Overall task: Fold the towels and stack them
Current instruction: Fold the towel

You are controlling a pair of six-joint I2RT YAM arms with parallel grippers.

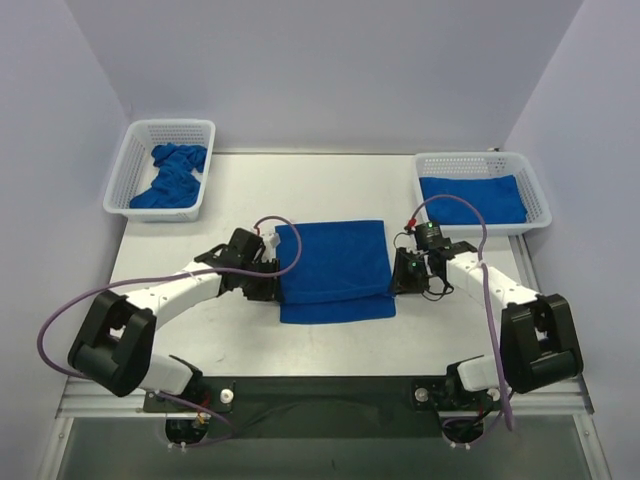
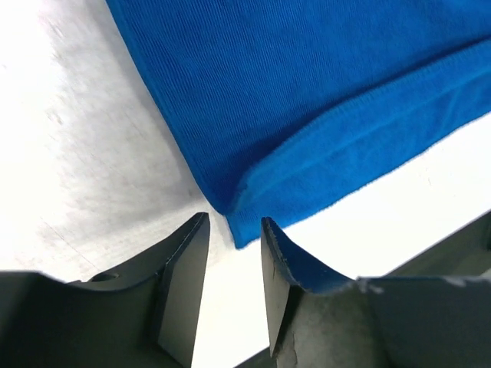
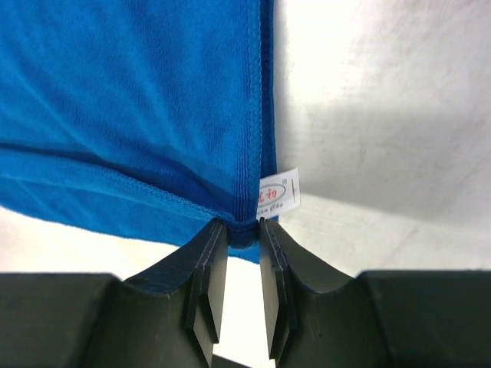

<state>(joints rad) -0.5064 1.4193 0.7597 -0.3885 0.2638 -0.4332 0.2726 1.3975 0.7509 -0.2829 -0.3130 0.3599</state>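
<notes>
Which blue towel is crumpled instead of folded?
The left-basket towel, bunched in a heap; the table towel and the right-basket towel lie flat.

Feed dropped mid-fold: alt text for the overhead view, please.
A folded blue towel lies mid-table, the left gripper and right gripper at its side edges. The back-left basket holds crumpled towels; the back-right basket a flat towel.

White-black arms (image 1: pixel 185 290), purple cables (image 1: pixel 486 300)

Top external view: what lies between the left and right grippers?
The folded blue towel spans it, from left gripper to right gripper, seen in the top external view.
</notes>
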